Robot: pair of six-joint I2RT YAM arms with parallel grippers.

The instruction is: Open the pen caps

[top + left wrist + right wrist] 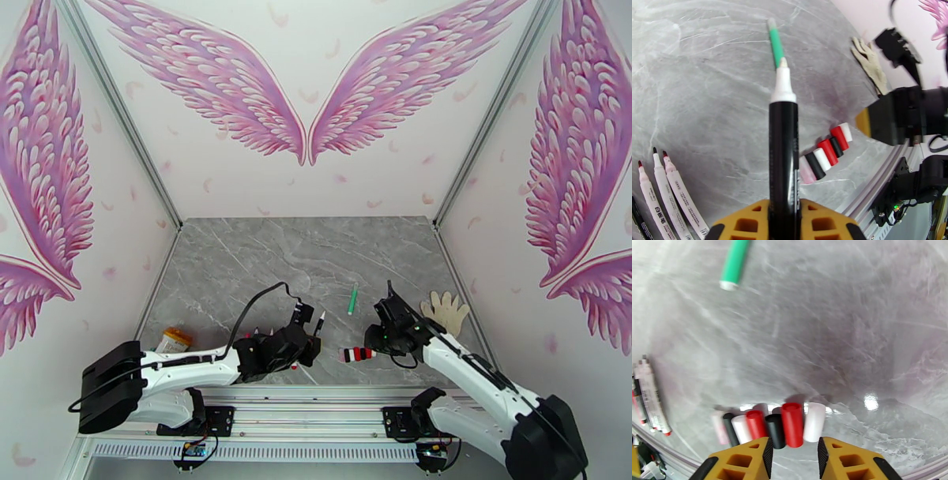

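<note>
Left gripper (784, 211) clamps the black pen (783, 150) by its barrel, bare white nib pointing away. Right gripper (794, 453) hovers just over the pen caps (792, 424), fingers partly apart, gripping nothing. Seven caps lie side by side in a row near the table (261, 260) front edge; green pen (734, 263) lies farther back.

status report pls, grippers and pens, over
Left gripper shut on uncapped black pen. Right gripper open, empty, over row of loose caps. Green pen lies apart mid-table; nothing blocking it.
</note>
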